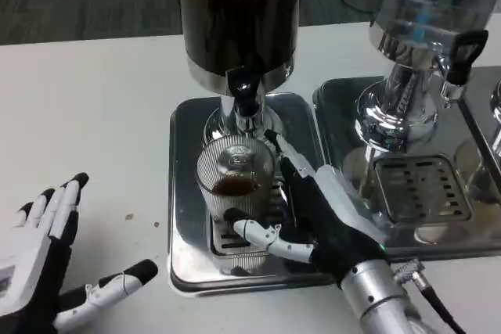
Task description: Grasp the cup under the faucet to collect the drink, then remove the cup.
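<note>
Right hand open around cup, seemingly under faucet; left hand open; second dispenser beside.

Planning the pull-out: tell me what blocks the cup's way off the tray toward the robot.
Nothing visible does. The right hand is open around the cup under the faucet; only the tray's low rim lies in front.

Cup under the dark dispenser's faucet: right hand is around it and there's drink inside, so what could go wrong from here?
1. The right hand is open around the ribbed clear cup mostly from one side; it could slip or tip on lifting.
2. The cup sits close below the faucet; a straight lift might knock the rim against it and spill the dark drink.
3. Spilled liquid would land on the metal tray.
</note>
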